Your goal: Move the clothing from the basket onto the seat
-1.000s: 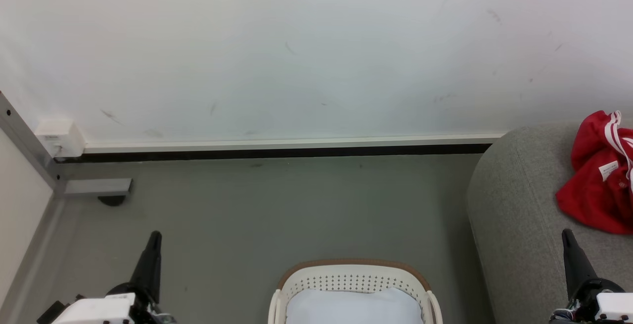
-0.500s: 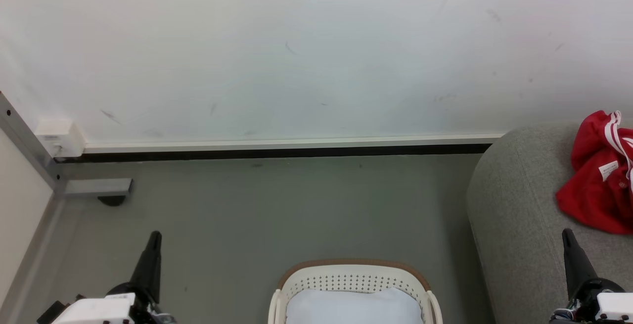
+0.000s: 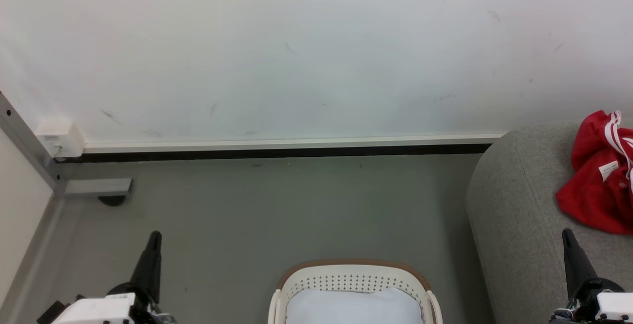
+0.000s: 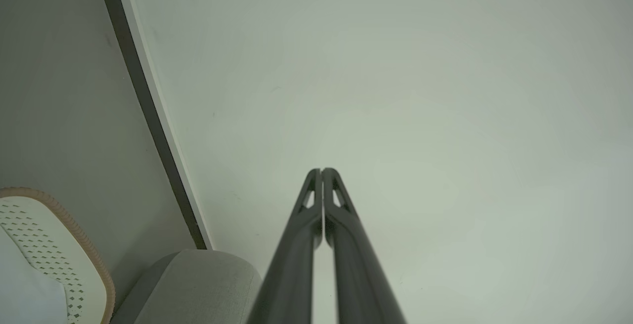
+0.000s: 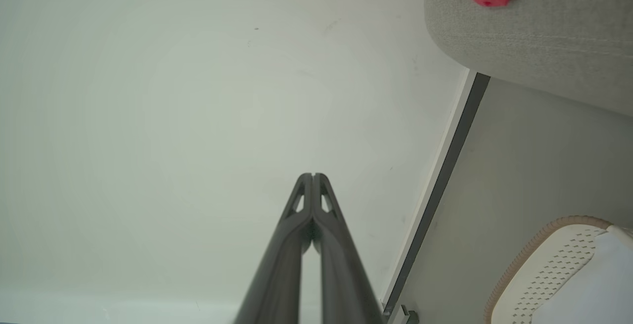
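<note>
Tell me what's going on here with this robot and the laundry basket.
Nothing is being handled right now. The left fingers and right fingers are both shut and empty, pointing toward the wall on either side of the basket. A red garment lies crumpled on the grey sofa. The part of the basket in view holds a pale pad, so the move looks largely done.

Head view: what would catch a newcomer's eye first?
The red clothing bunched on the grey seat at the right stands out first. The white basket at bottom centre holds a pale pad. The left gripper and right gripper point up, shut, at the lower corners.
</note>
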